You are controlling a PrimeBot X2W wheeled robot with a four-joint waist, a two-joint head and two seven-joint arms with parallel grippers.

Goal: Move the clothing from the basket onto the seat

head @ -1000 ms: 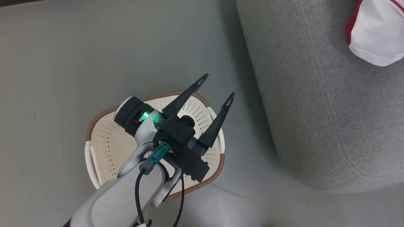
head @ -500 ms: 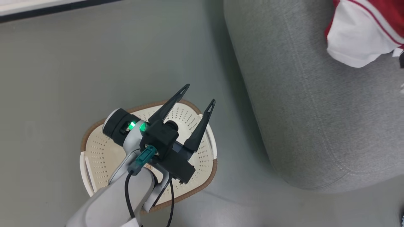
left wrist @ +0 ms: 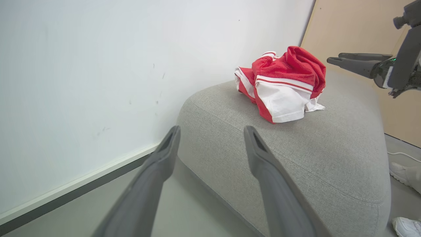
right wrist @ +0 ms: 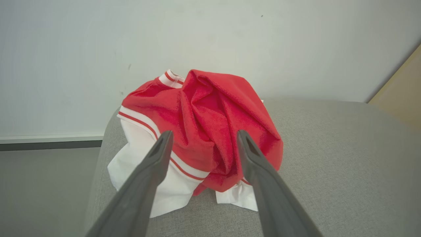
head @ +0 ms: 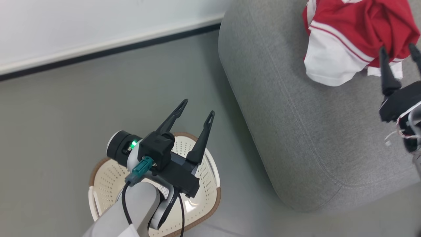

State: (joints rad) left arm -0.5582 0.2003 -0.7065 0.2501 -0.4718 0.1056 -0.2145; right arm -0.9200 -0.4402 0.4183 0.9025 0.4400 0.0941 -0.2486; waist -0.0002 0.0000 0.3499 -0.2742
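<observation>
Head cam looks steeply down from high up: floor (head: 65, 115) and basket (head: 108, 179) lower left, seat (head: 296, 131) to the right. Left wrist cam sits lower, out over the basket, facing across the seat top toward the wall (left wrist: 82, 65), clothing (left wrist: 283, 82) well off. Right wrist cam is right up close to the clothing, facing the same wall. All three share the seat and clothing.

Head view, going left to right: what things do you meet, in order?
basket on the floor → bare left part of the seat → clothing heaped on the seat → right claw, open, at the frame's right edge.
</observation>
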